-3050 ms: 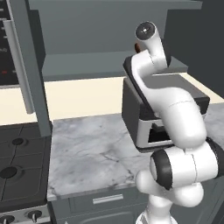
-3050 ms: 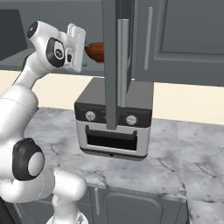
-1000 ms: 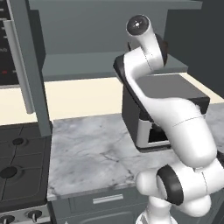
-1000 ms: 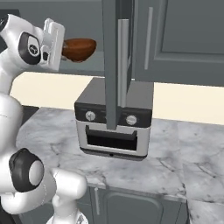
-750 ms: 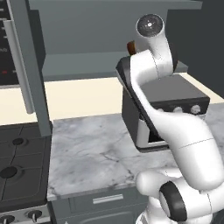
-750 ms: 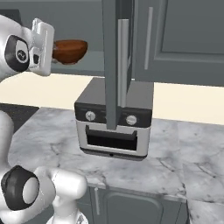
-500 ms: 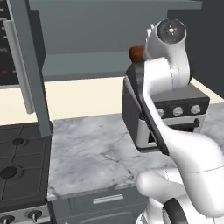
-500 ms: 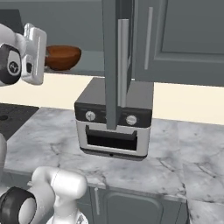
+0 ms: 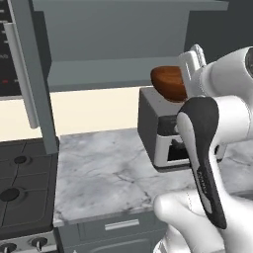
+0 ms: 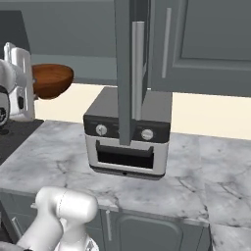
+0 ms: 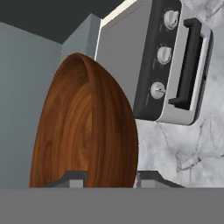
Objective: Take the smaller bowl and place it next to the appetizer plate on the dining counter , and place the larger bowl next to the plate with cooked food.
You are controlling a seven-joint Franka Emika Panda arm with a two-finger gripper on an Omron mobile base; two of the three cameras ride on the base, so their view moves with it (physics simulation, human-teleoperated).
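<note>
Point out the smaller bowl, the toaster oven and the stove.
smaller bowl [image 10: 51, 78]: right base view, on its outer side wall.
toaster oven [image 10: 126, 158]: right base view, on its front door.
stove [image 9: 20, 178]: left base view, on its dark cooktop.

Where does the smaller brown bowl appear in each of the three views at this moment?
Left base view: the smaller bowl is upper right of centre, held up in the air beside the white arm.
Right base view: at the left edge, held level, above the marbled worktop.
Hand view: lower left, edge-on, with a fingertip on each side of it.
Shared landmark: the toaster oven, lower than the bowl.
</note>
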